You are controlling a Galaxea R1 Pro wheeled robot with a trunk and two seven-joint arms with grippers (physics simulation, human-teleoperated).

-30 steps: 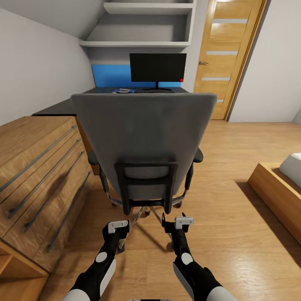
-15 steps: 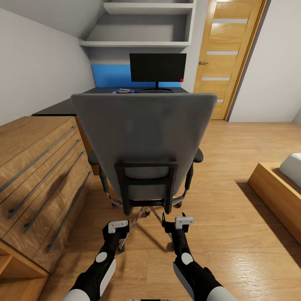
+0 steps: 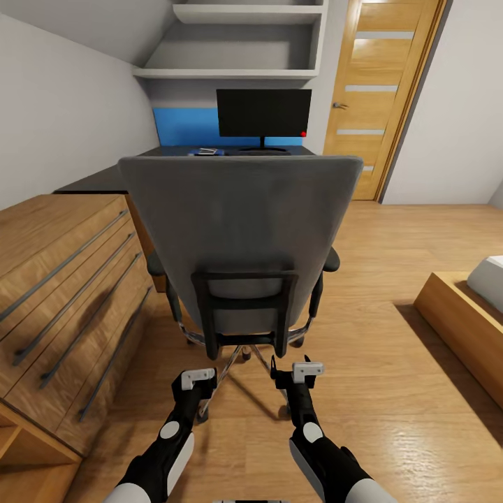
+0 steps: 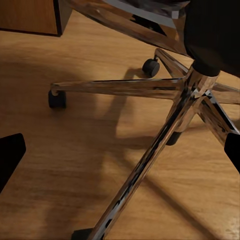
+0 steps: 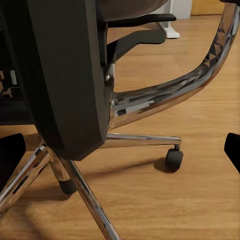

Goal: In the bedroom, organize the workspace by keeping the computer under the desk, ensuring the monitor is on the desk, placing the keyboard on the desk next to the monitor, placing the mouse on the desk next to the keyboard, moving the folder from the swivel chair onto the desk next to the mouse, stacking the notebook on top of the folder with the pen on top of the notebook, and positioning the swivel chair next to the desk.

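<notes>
Grey chair [image 3: 237, 237] stands dead ahead, back toward robot, surface [image 3: 105, 180] beyond. Left pincer [image 3: 198, 379], right pincer [image 3: 307, 369] low behind chair base, equally near, both wide, empty.

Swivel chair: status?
Both grippers, left and right, open, empty, low behind swivel chair. Chair back blocks desk; monitor on it.

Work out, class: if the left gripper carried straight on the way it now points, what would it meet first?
Most likely the swivel chair's chrome base: its spokes and hub lie directly ahead of the left gripper, just above the wood floor. Exact depth is unclear.
</notes>
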